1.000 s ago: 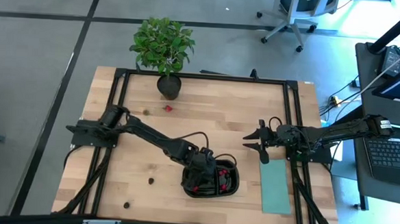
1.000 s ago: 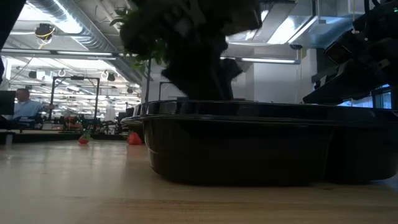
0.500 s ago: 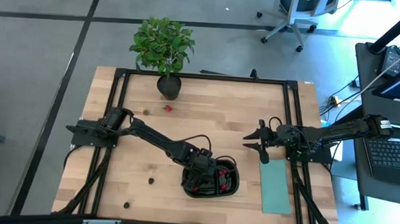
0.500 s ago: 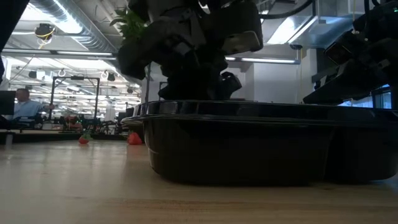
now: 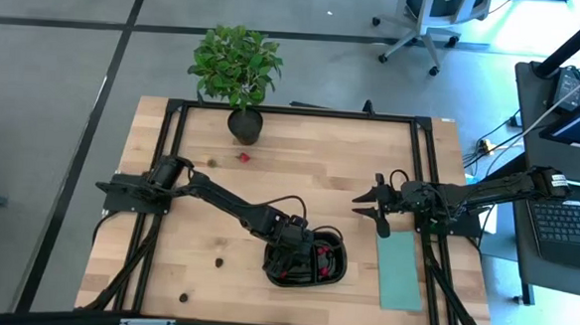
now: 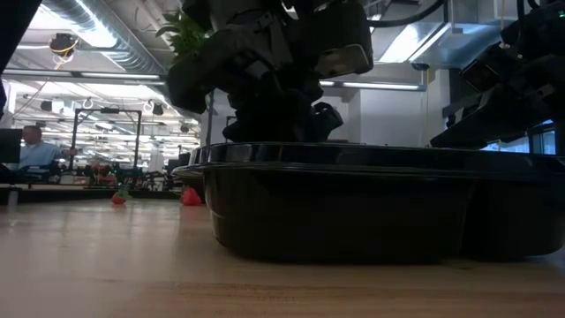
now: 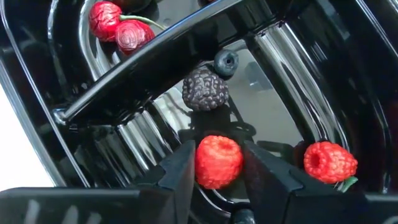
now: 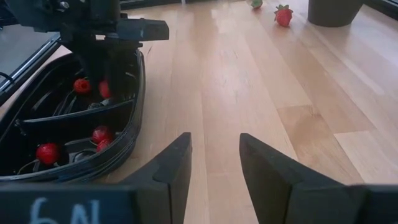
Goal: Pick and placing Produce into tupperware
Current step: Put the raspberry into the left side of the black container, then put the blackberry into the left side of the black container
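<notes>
Left wrist view: fingers (image 7: 180, 171) apparently clamp a raspberry (image 7: 217, 161) inside the tupperware (image 7: 56, 74).

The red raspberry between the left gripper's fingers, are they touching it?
Touching. The left wrist view shows the left gripper with both fingers pressed against the raspberry, no gap either side.

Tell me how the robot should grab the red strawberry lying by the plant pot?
Pinch the strawberry across its fat red middle, coming straight down from above. It lies on the bare wood table, apart from the plant pot, so there is probably room on both sides. The open right pincer is free; the left pincer holds a raspberry.
</notes>
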You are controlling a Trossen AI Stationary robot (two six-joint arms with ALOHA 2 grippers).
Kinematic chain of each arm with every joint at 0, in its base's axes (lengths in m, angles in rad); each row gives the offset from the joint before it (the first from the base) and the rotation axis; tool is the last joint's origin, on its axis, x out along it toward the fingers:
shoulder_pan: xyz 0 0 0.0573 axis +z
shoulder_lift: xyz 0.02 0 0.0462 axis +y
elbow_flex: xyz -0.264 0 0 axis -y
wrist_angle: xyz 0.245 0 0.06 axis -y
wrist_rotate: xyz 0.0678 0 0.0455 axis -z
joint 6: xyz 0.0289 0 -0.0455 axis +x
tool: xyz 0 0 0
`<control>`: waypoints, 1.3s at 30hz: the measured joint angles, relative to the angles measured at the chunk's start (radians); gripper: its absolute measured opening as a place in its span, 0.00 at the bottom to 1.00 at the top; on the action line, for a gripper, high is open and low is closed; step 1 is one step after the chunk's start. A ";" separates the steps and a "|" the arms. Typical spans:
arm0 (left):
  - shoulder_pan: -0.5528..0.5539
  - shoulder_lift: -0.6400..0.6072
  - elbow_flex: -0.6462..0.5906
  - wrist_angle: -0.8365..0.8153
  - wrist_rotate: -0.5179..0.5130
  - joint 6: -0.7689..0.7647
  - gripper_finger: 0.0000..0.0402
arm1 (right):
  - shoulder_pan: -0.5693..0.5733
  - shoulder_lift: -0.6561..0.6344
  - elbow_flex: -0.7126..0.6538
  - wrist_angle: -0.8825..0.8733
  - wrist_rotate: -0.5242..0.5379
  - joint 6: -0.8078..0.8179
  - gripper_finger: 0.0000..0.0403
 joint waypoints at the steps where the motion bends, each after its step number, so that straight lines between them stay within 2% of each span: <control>1: 0.000 0.000 0.000 0.000 0.000 0.000 0.33 | 0.000 0.000 0.000 0.000 0.000 0.000 0.34; 9: 0.000 0.000 0.000 -0.007 0.000 0.000 0.46 | 0.000 0.000 0.000 0.000 0.000 0.000 0.34; 16: 0.003 -0.026 0.000 -0.047 -0.021 0.005 0.47 | 0.000 0.000 0.000 0.000 0.000 0.000 0.34; 25: 0.011 -0.189 0.001 -0.262 -0.029 -0.039 0.47 | 0.000 0.003 0.000 0.003 0.000 0.000 0.34; 28: 0.016 -0.249 0.001 -0.327 -0.059 -0.138 0.47 | 0.000 0.005 0.000 0.002 0.000 0.001 0.34; 32: 0.021 -0.320 0.001 -0.478 -0.124 -0.355 0.47 | 0.000 0.004 0.000 0.003 0.000 0.003 0.34; 39: -0.021 -0.358 0.000 -0.772 -0.206 -0.877 0.47 | 0.000 0.004 0.000 0.001 0.000 0.001 0.34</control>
